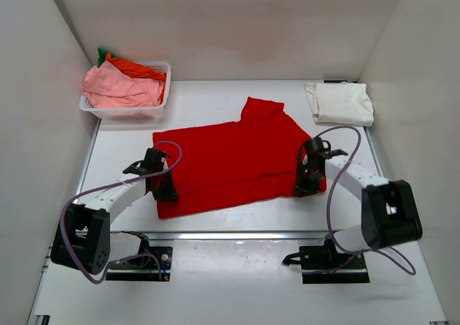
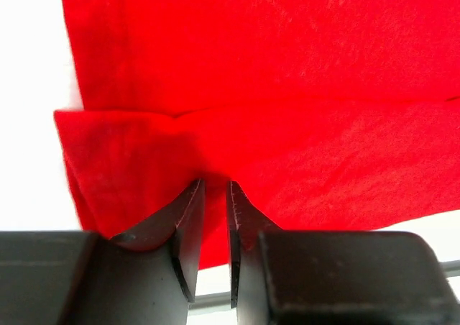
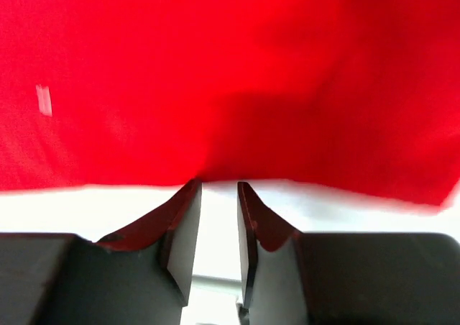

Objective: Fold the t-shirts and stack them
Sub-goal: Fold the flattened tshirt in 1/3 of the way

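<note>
The red t-shirt (image 1: 230, 159) lies spread mid-table (image 1: 122, 134). A folded cream t-shirt (image 1: 341, 102) sits far right, and a basket (image 1: 122, 111) of t-shirts (image 1: 118, 88) far left. The left gripper (image 2: 214, 182), nearly closed, is just over the red t-shirt's near-left folded edge. The right gripper (image 3: 218, 185), narrowly parted, meets the near-right hem; its grip is unclear.

Red t-shirt (image 1: 230, 159): soft matt cloth, fine knit up close. Cream t-shirt (image 1: 341, 102): same matt cloth. Basket (image 1: 122, 112): white plastic lattice. Tabletop (image 1: 237, 282): smooth white, slight sheen. Left gripper (image 2: 215, 182), right gripper (image 3: 218, 184): dark smooth plastic, faintly glossy.
</note>
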Motion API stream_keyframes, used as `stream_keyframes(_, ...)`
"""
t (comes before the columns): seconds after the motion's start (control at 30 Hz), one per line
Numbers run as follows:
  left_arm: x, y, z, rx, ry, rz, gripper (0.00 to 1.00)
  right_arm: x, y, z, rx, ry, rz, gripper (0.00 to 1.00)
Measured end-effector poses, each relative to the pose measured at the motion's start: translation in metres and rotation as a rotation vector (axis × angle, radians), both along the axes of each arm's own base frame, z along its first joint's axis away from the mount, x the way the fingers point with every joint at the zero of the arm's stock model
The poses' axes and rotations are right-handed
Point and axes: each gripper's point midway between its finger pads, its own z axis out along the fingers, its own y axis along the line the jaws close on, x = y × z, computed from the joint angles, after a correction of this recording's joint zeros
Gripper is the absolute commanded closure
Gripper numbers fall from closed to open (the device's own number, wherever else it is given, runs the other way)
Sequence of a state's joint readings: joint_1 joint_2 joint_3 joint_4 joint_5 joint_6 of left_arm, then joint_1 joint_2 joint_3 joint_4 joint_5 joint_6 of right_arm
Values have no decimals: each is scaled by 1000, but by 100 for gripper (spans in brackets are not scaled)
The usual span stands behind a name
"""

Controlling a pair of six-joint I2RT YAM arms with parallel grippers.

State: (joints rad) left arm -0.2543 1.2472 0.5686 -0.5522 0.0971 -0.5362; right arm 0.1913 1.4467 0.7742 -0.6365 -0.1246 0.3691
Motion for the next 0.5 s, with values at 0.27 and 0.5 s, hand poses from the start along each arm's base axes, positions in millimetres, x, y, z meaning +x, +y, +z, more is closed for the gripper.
stream_keyframes(0.27,-7,3,8,23,24,-46,72,-90,22,4,58,121,22,79)
stream_keyframes(0.5,31,8,69,-41,-165,21,69,-19,29,97,133,-154,-18,74)
